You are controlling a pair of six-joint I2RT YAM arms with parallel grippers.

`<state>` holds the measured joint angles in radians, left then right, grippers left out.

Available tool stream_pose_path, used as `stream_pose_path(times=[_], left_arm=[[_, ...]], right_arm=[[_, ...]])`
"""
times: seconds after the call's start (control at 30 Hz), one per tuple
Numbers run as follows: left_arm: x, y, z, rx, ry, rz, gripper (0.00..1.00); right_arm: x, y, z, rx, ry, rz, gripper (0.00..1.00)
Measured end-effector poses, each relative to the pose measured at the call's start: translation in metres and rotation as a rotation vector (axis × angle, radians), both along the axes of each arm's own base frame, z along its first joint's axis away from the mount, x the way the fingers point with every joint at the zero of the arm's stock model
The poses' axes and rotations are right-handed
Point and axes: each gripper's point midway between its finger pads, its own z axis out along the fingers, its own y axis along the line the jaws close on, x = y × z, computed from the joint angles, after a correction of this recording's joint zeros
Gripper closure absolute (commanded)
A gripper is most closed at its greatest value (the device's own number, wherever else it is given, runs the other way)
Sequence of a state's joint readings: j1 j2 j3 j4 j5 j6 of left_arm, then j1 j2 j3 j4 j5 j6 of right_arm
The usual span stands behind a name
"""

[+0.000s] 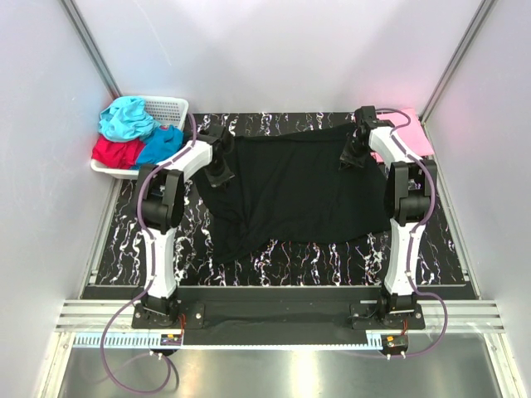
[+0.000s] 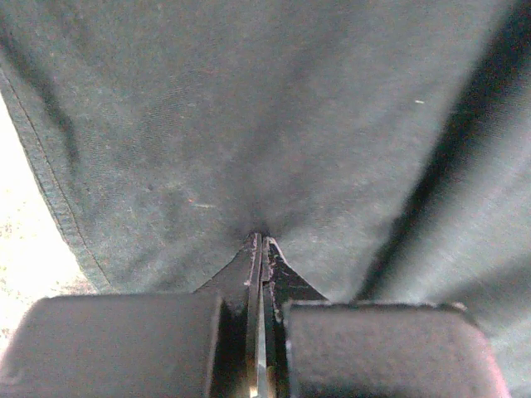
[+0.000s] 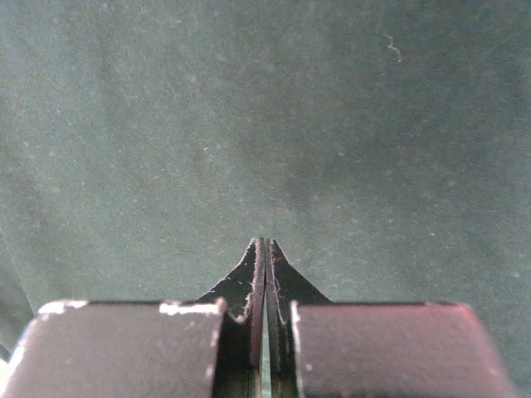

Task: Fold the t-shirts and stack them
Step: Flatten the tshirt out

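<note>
The large black t-shirt (image 1: 290, 191) lies spread over the middle of the table, with its lower left part bunched. My left gripper (image 1: 220, 176) is at its left edge, shut on a pinch of the cloth. In the left wrist view the cloth (image 2: 274, 124) puckers at the closed tips (image 2: 261, 237). My right gripper (image 1: 350, 159) is at the shirt's upper right, shut with its tips (image 3: 265, 241) against flat, taut black cloth (image 3: 265, 116). The teal (image 1: 126, 118), red (image 1: 116, 152) and blue (image 1: 159, 145) t-shirts are heaped in the basket. A pink t-shirt (image 1: 416, 133) lies at the back right.
The white lattice basket (image 1: 170, 108) stands at the back left corner, next to my left arm. The table top (image 1: 323, 253) is black marble-patterned and is enclosed by pale walls on three sides. A metal rail runs along the near edge.
</note>
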<state>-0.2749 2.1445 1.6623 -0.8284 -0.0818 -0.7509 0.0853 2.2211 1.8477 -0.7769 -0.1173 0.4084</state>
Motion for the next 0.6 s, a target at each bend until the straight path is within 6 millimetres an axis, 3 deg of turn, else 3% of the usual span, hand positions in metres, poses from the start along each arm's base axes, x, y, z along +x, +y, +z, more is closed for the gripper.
stream_pose_path(times=[0.3, 0.53, 0.6], left_arm=[[0.004, 0.016, -0.002, 0.06, 0.045, 0.069, 1.0], [0.014, 0.05, 0.003, 0.1, 0.063, 0.156, 1.0], [0.019, 0.062, 0.006, 0.105, 0.058, 0.183, 1.0]], right_arm=[[0.005, 0.007, -0.004, 0.028, 0.026, 0.037, 0.89], [0.005, 0.018, -0.035, 0.075, 0.132, 0.058, 0.88], [0.006, 0.019, -0.034, 0.084, 0.144, 0.06, 0.88]])
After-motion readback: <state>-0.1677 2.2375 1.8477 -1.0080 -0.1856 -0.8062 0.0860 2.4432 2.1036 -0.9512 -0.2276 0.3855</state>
